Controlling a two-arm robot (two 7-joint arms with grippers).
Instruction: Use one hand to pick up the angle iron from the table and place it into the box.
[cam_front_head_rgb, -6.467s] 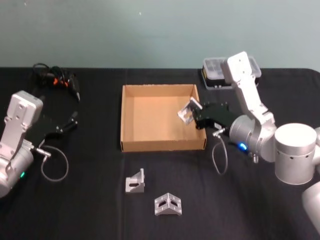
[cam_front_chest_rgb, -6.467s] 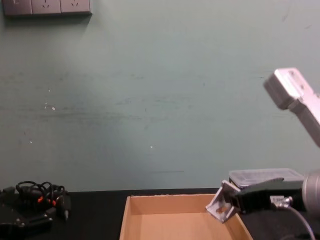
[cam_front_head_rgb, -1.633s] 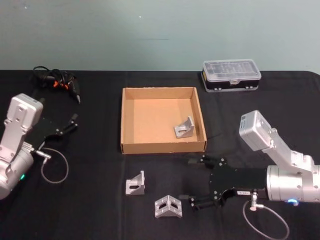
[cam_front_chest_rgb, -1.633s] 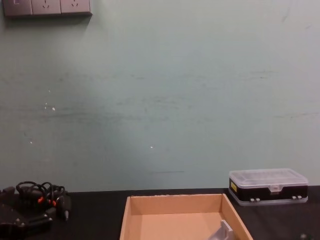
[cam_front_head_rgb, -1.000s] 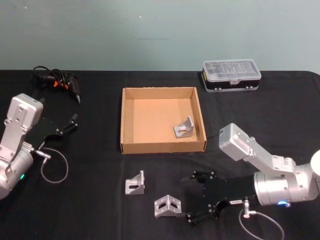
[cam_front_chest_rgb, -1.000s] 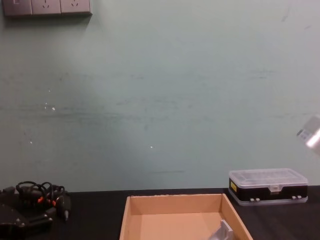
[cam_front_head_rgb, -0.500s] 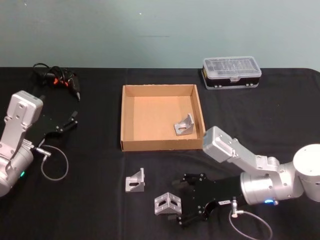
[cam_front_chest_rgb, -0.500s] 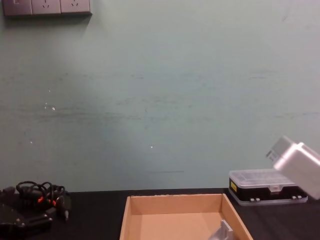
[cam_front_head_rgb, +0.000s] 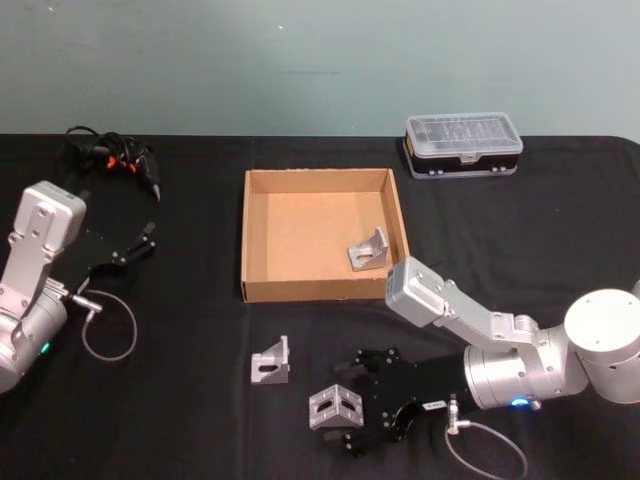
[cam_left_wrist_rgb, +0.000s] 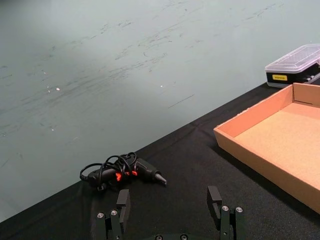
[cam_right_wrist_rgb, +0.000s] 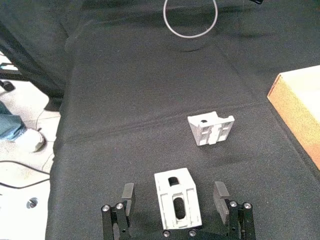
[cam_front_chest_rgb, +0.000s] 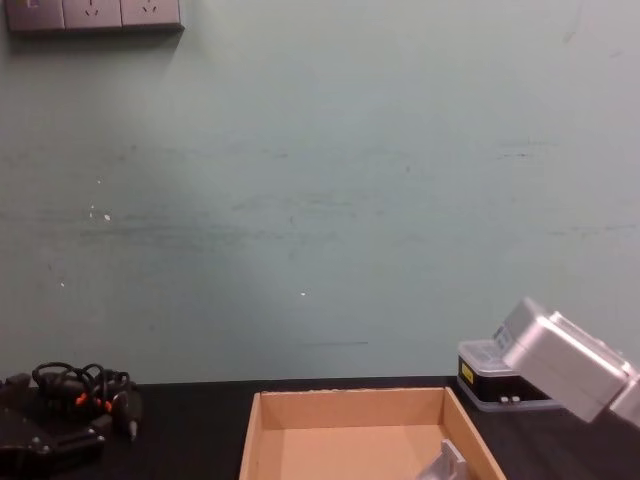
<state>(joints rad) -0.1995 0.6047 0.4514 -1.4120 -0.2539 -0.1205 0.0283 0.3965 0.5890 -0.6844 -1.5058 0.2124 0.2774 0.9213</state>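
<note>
The right gripper (cam_front_head_rgb: 347, 407) lies low over the table (cam_front_head_rgb: 180, 420), in front of the box (cam_front_head_rgb: 320, 291). Its black fingers (cam_right_wrist_rgb: 128, 194) are spread wide with the angle iron (cam_front_head_rgb: 335, 408) between them. In the right wrist view bare table shows on each side of the iron, so the fingers flank it without touching. The iron rests flat on the table. The wrist and forearm slant down toward the table, pointing toward the robot's left, and a boxy silver link (cam_front_head_rgb: 420, 293) rises just before the box's front right corner. A second angle iron (cam_front_head_rgb: 271, 362) stands on the table nearer the box's front wall, and a third angle iron (cam_front_head_rgb: 369, 250) lies inside the box by its right wall. The left gripper (cam_front_head_rgb: 140, 245) is parked well left of the box, fingers apart and holding nothing. A plastic case (cam_front_head_rgb: 462, 145) sits behind the box's right corner.
</note>
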